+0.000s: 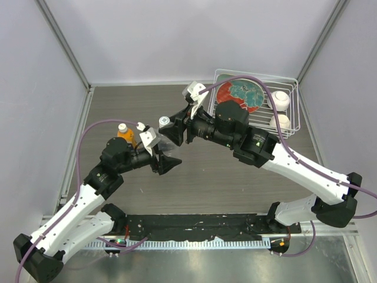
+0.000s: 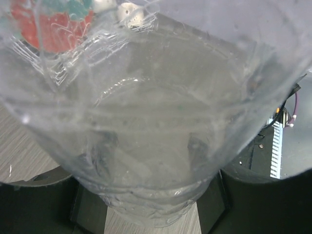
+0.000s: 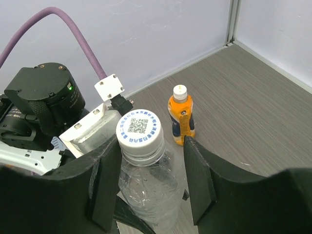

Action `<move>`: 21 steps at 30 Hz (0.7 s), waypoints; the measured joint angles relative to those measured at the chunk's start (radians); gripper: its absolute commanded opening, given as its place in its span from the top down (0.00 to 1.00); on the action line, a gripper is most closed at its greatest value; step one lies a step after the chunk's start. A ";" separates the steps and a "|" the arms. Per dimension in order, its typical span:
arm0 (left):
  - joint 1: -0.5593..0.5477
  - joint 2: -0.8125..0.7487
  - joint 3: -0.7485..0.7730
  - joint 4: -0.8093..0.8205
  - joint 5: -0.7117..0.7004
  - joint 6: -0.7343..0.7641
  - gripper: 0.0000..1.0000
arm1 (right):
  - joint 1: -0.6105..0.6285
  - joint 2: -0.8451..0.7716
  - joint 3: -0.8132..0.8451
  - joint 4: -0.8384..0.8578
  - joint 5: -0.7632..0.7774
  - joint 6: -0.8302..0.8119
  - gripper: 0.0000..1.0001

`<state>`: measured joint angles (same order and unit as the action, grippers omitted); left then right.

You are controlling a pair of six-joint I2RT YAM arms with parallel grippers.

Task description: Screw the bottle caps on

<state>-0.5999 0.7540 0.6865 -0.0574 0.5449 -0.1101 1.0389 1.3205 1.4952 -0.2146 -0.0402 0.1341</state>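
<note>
My left gripper is shut on the body of the clear bottle, holding it off the table and tilted. In the left wrist view the clear bottle fills the frame between the dark fingers. A white cap printed with a code sits on the neck of the clear bottle. My right gripper stands open around that cap, with a gap on the right side. The orange bottle stands upright on the table behind, wearing a cream cap; the top view shows this orange bottle left of both grippers.
A wire basket at the back right holds a red-and-teal plate and two white containers. Pale walls close the table on the left, back and right. The arm bases sit on a black rail at the near edge.
</note>
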 measured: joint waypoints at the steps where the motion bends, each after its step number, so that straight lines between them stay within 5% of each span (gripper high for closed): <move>1: 0.000 -0.003 -0.003 0.000 0.005 0.000 1.00 | 0.000 0.001 0.002 -0.003 -0.002 -0.002 0.43; 5: 0.001 -0.013 -0.012 -0.004 0.024 0.000 1.00 | 0.001 0.018 0.024 -0.021 -0.012 -0.012 0.43; 12: 0.006 -0.019 -0.028 -0.031 0.035 0.006 0.99 | 0.004 0.042 0.039 -0.042 -0.044 -0.033 0.76; 14: 0.007 -0.021 -0.029 -0.036 0.037 0.005 0.92 | 0.004 0.043 0.039 -0.043 -0.049 -0.034 0.82; 15: 0.008 -0.021 -0.029 -0.039 0.039 0.006 0.84 | 0.004 0.043 0.039 -0.043 -0.050 -0.034 0.83; 16: 0.008 -0.024 -0.029 -0.040 0.040 0.006 0.63 | 0.004 0.043 0.038 -0.042 -0.050 -0.035 0.84; 18: 0.010 -0.029 -0.029 -0.046 0.039 0.007 0.44 | 0.004 0.043 0.028 -0.027 -0.050 -0.039 0.88; 19: 0.011 -0.032 -0.029 -0.055 0.039 0.009 0.21 | 0.005 0.042 0.021 -0.018 -0.050 -0.042 0.89; 21: 0.014 -0.039 -0.026 -0.088 0.032 0.021 0.02 | 0.005 0.039 0.005 -0.005 -0.048 -0.045 0.90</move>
<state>-0.5858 0.7151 0.6601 -0.1455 0.5774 -0.0891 1.0435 1.3598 1.4998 -0.2195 -0.0887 0.0891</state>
